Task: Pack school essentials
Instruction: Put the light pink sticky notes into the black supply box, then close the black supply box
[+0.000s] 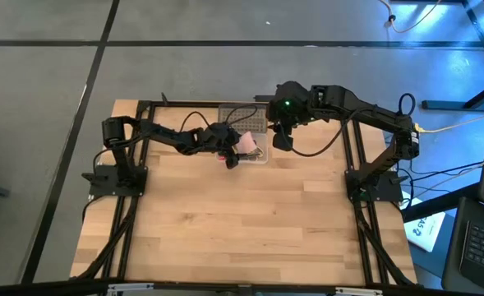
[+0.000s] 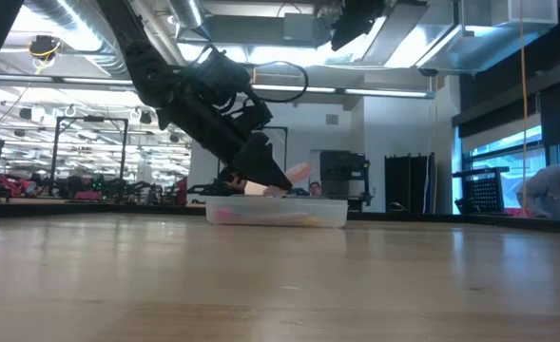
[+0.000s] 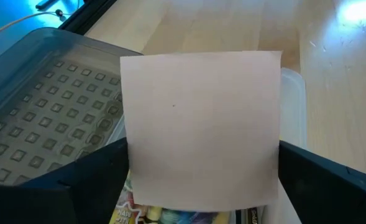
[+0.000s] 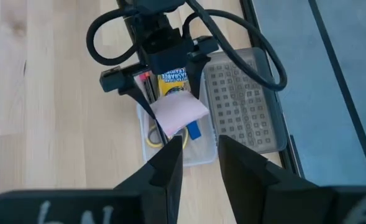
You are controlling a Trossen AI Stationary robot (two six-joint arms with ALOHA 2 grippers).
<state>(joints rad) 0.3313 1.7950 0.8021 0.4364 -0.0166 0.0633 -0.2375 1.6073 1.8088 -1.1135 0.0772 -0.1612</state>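
Note:
My left gripper [image 4: 170, 121] reaches from the table's left over the open clear case [image 1: 262, 156] and is wide open around the pink square pad [image 3: 201, 124]. In the case lie the green-and-yellow crayon box [image 4: 170, 78], the yellow-handled scissors [image 4: 151, 138], the tiny blue block [image 4: 194, 131] and the thin red pen [image 4: 145, 84]. I cannot make out the dark pencil. The dotted grey lid [image 4: 245, 106] lies flat beside the case on its far side. My right gripper [image 4: 199, 158] hangs open high above the case's right end, touching nothing. My left gripper has the pink pad between its two fingers [image 3: 102, 177], one at each of two opposite side edges [image 3: 128, 155]. The fingers slant down from the table's left. The pad is tilted over the case's open top [image 2: 297, 174]; I cannot tell whether its lower edge touches the contents.
The case [image 2: 278, 211] stands near the table's far edge, between the two arm frames. The wooden table [image 1: 242, 222] stretches toward the near edge. Cables loop off both arms above the case. A person [image 2: 550, 190] bends over in the room far behind.

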